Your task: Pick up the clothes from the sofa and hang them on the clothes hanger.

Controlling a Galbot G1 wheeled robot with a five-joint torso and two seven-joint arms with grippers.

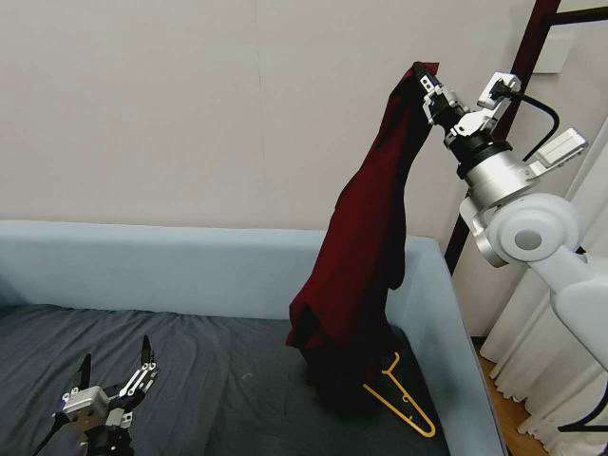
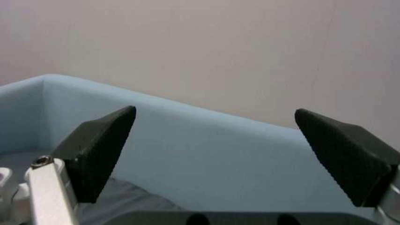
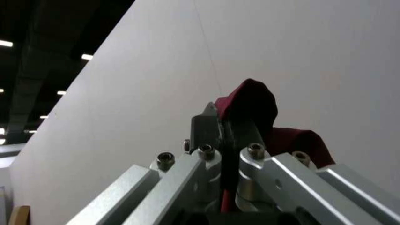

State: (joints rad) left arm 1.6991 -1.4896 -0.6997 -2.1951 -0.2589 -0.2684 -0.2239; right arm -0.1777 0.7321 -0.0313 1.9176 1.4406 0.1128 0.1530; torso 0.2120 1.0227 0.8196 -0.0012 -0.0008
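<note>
A dark red garment [image 1: 366, 247] hangs in the air above the right end of the sofa, its lower hem still touching the seat. My right gripper [image 1: 425, 90] is shut on its top edge, held high near the wall; the right wrist view shows red cloth [image 3: 253, 101] pinched between the closed fingers [image 3: 206, 129]. A yellow hanger [image 1: 404, 394] lies on the seat under the garment. My left gripper [image 1: 116, 370] is low over the sofa's left side, open, with nothing between its fingers [image 2: 97, 152].
The sofa has a dark grey seat [image 1: 190, 380] and a pale blue back and arm [image 1: 190, 266]. A dark wooden rack post [image 1: 532, 43] rises at the far right by a white curtain [image 1: 532, 351]. A plain wall stands behind.
</note>
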